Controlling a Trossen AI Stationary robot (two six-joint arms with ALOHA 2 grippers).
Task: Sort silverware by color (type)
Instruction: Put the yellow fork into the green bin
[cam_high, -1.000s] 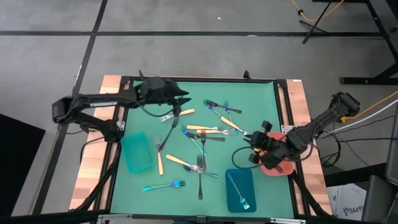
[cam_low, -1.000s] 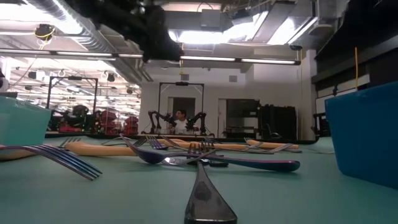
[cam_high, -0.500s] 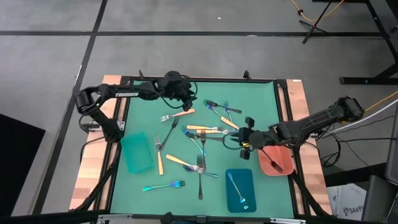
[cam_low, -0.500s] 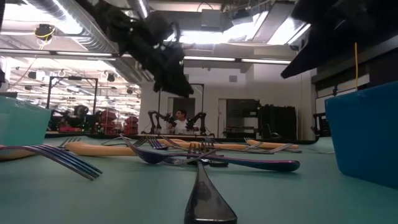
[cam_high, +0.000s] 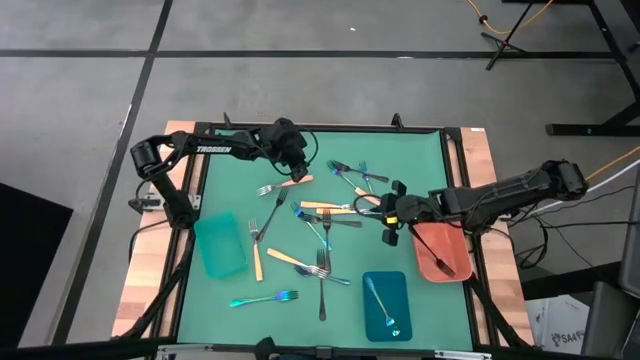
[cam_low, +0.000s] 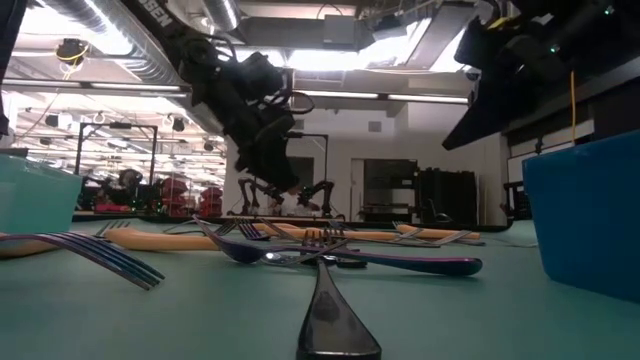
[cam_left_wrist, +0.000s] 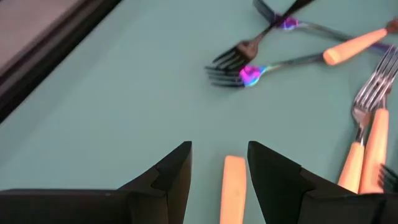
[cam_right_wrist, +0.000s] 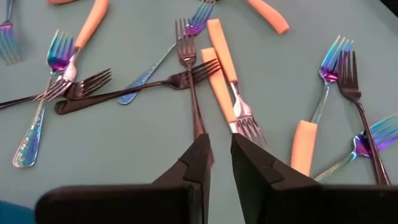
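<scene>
- Left gripper (cam_high: 297, 176) at far centre of mat (cam_high: 230, 190), fingers spread, straddling orange fork handle (cam_left_wrist: 233, 190); not clamped.
- Right gripper (cam_high: 388, 215) right of centre, above dark fork (cam_right_wrist: 191, 93); fingers narrowed, nothing between them.
- Remaining forks (cam_high: 320, 265) scattered mid-mat.
- Blue tray (cam_high: 375, 315) and red tray (cam_high: 430, 262) each contain one fork.

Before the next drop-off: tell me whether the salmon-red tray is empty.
Not empty: the salmon-red tray holds one dark fork, seen from above. Nothing else shows in it.
</scene>
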